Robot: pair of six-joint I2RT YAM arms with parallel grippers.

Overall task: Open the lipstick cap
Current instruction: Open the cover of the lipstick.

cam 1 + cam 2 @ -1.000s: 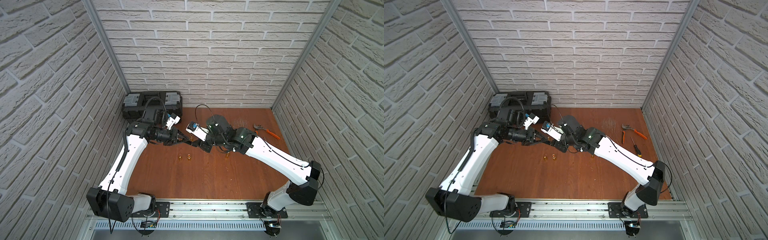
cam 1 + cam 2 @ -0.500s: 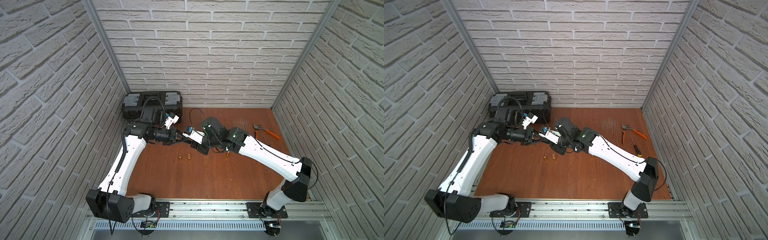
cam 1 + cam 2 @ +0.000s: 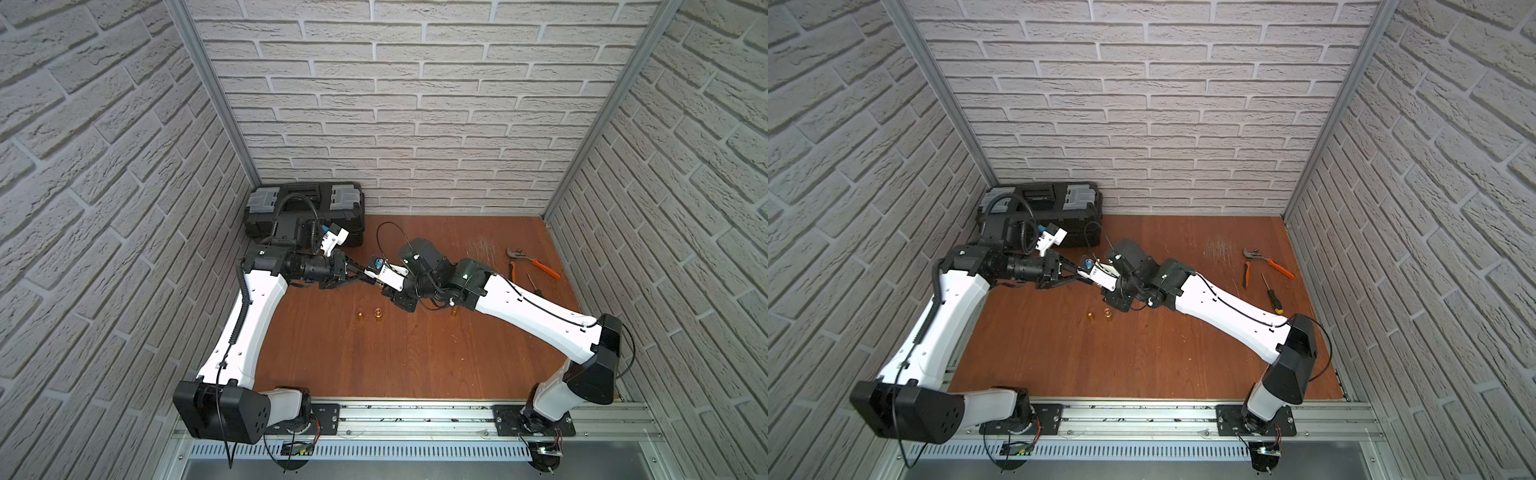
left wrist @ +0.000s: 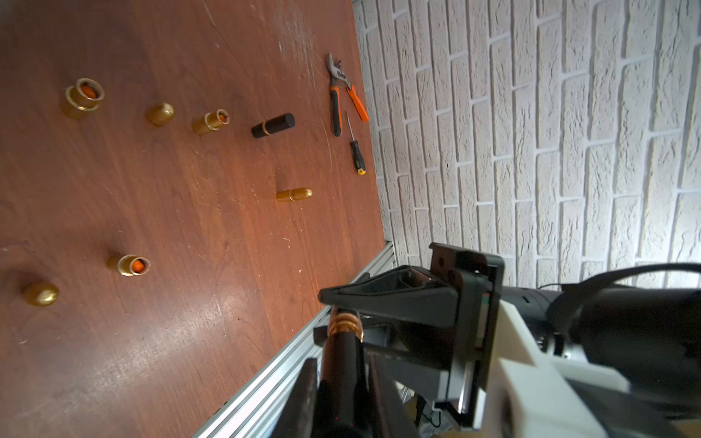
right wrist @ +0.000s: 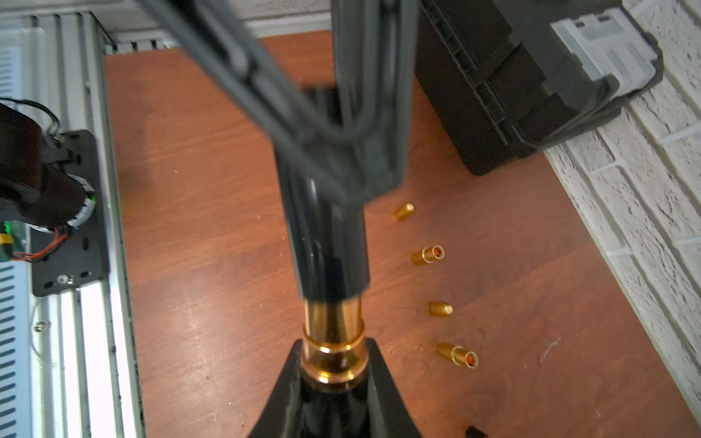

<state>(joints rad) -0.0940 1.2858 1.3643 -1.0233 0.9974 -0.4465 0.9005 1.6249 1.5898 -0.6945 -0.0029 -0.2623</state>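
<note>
- Grips black, gold-collared lipstick tube (image 5: 328, 246) by black end, frame centre, with left claw (image 4: 341, 379).
- Pinches gold-collared end, lower centre, with right claw (image 5: 333, 360).

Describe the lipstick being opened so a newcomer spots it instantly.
Start at the black toolbox in the back corner; in front of it the left gripper and right gripper meet above the wooden table. The lipstick clamped between them is black with a gold collar and airborne, unlike the gold lipsticks and spare black lipstick resting on the wood.
</note>
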